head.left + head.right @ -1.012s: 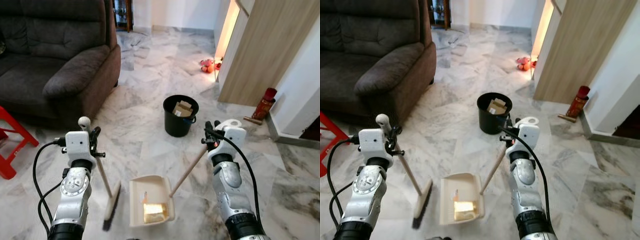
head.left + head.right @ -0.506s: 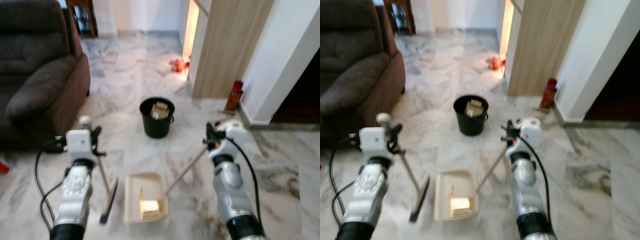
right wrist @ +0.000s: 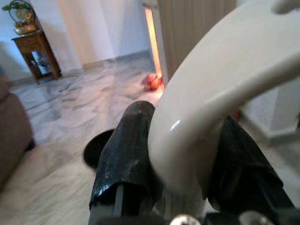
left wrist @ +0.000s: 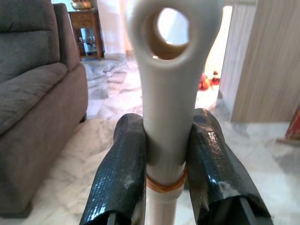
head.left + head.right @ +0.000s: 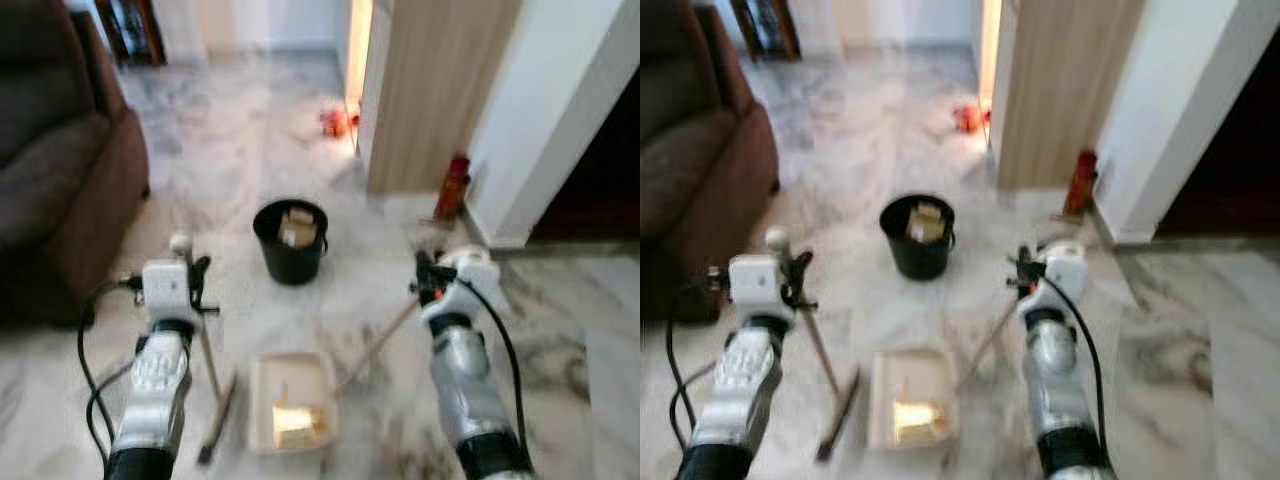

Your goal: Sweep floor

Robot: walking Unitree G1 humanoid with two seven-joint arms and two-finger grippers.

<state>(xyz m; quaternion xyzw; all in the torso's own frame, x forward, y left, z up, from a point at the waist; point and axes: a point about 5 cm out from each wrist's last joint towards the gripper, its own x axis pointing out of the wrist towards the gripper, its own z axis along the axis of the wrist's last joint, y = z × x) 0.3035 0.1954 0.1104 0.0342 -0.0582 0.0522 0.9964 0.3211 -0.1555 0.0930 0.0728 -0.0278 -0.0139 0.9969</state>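
The left gripper (image 4: 166,150) was clamped on the cream plastic handle end of the broom (image 5: 205,355), its two black fingers (image 4: 123,168) pressed against either side of the shaft just below the hanging hole. Held this high, the shaft ran down and slightly forward, so the brush head (image 5: 217,432) rested on the marble floor (image 5: 230,170) just beside the dustpan; this grip probably gave the arm reach for a sweeping stroke toward the pan.

The right gripper (image 3: 180,154) was closed on the curved cream grip of the dustpan handle (image 5: 385,340). The wooden shaft slanted down and toward the robot's left to the dustpan (image 5: 290,400), which lay flat on the floor between the two arms. Its mouth appeared to face the brush side, a judgement limited by blur in the head views.

Containers:
- The dustpan held a pale yellowish item in its tray; its nature could not be determined.
- A black bucket (image 5: 290,240) stood on the floor ahead of the dustpan, well apart from it. It contained light brown pieces resembling cardboard or paper, and likely served as the waste receptacle.

A dark brown sofa (image 5: 50,190) stood to the robot's left. A red bottle-like object (image 5: 451,187) stood at the foot of a wooden panel (image 5: 430,90) to the right.
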